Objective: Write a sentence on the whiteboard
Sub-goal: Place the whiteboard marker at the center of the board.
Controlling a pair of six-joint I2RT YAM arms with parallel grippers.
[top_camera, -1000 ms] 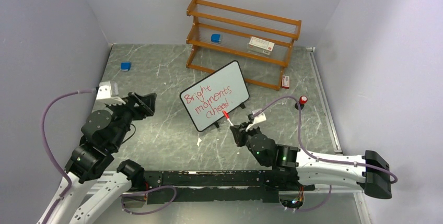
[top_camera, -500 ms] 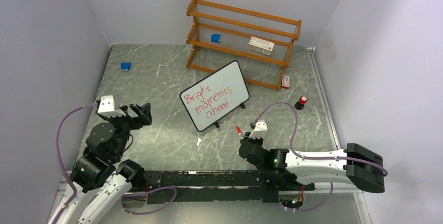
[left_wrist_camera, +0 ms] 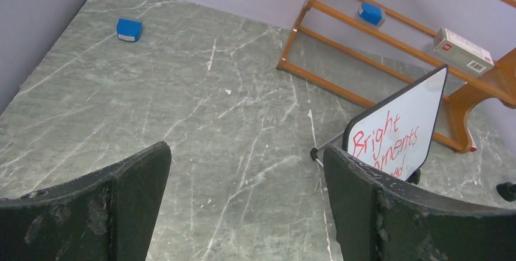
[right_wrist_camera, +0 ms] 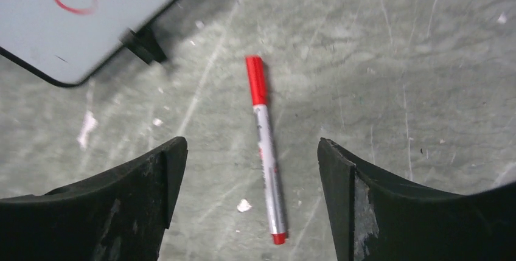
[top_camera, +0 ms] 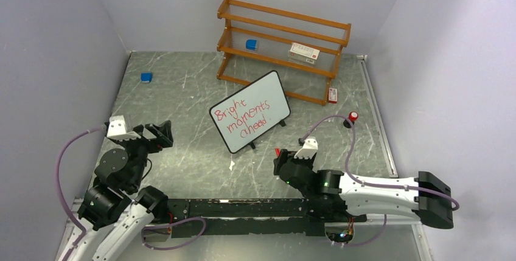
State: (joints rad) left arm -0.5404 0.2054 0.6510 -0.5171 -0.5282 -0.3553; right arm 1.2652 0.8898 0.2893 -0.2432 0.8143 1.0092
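Observation:
The whiteboard [top_camera: 250,111] stands tilted on its small black feet mid-table, with "Bright moments ahead" on it in red. Its lower corner [right_wrist_camera: 91,17] shows in the right wrist view. A red-and-silver marker [right_wrist_camera: 266,151] lies flat on the table just in front of the board, free of any grip; in the top view the marker [top_camera: 278,151] is only a red speck. My right gripper [right_wrist_camera: 251,146] hovers open over it, one finger on either side and apart from it. My left gripper [left_wrist_camera: 246,150] is open and holds nothing, left of the whiteboard [left_wrist_camera: 395,130].
A wooden shelf [top_camera: 283,48] at the back holds a blue piece [top_camera: 251,44] and a white box [top_camera: 303,52]. A blue block [top_camera: 146,77] lies back left. A red cap on a black base [top_camera: 352,117] and a small red-and-white box [top_camera: 332,95] sit right of the board.
My right gripper drew back from the board with the marker, then opened and left it lying on the table. My left gripper opened wider and pulled back toward the near edge.

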